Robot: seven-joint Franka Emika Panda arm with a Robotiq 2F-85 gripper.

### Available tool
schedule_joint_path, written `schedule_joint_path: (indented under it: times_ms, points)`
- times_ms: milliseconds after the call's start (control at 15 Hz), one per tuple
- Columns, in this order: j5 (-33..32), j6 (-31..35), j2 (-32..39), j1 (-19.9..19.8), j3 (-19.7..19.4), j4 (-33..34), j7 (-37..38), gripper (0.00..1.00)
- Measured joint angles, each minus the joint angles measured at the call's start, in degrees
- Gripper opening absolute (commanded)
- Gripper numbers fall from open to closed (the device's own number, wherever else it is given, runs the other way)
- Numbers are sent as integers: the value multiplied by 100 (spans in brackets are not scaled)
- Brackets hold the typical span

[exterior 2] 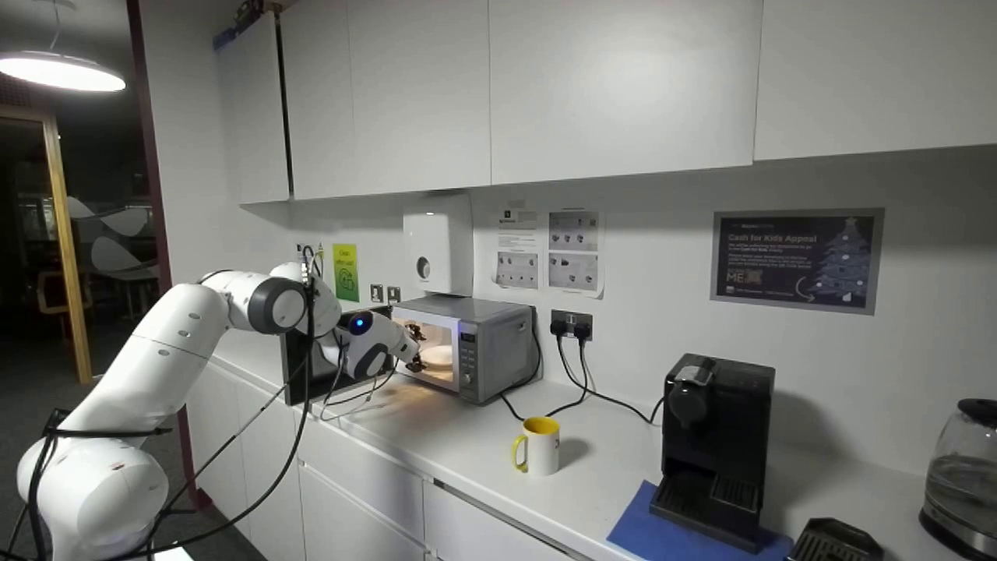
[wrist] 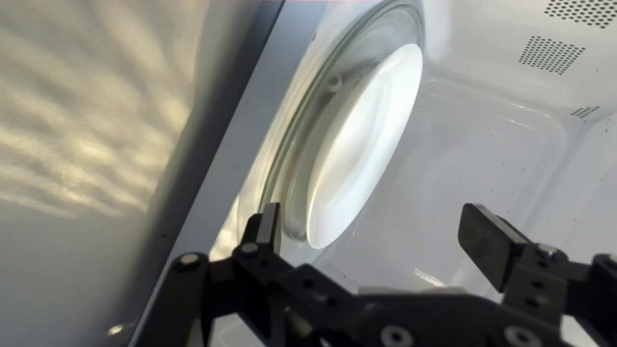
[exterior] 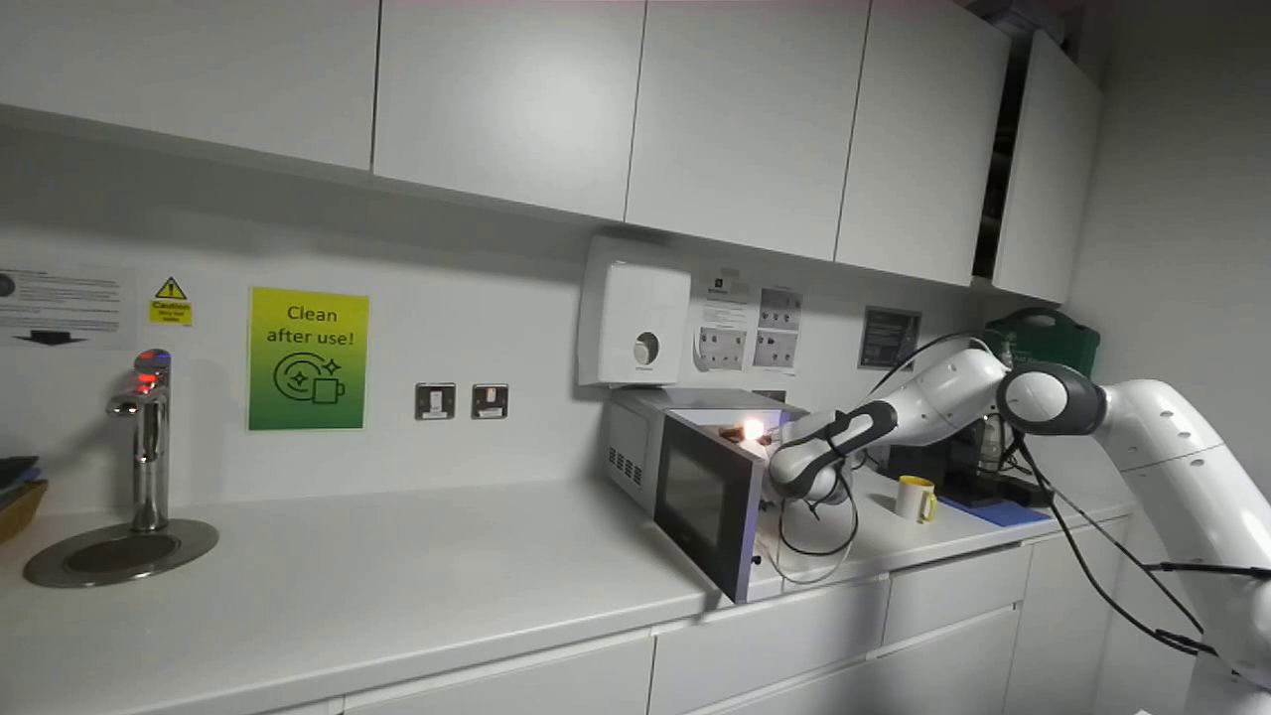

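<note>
My gripper (wrist: 371,219) is open, its fingers wide apart with nothing between them. In an exterior view the gripper (exterior 2: 417,348) is at the mouth of the lit microwave (exterior 2: 498,347). A white plate or shallow dish (wrist: 366,144) sits inside on the glass turntable (wrist: 397,29). It lies ahead of the fingertips in the wrist view, closer to the left finger (wrist: 270,229), and seems apart from it. The right finger (wrist: 487,241) is over the bare inner wall. The microwave door (exterior: 700,497) stands swung open and hides most of the gripper in that view.
A white mug with yellow inside (exterior 2: 543,448) stands on the counter right of the microwave. Farther along are a black coffee machine (exterior 2: 716,444) on a blue mat and a glass jug (exterior 2: 962,475). Cables (exterior: 819,551) hang from the arm beside the door.
</note>
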Motion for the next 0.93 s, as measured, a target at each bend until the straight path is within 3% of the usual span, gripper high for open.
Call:
schedule_joint_path:
  times_ms: [933]
  points:
    - [153, 0, 171, -6, 25, 187, 0, 100]
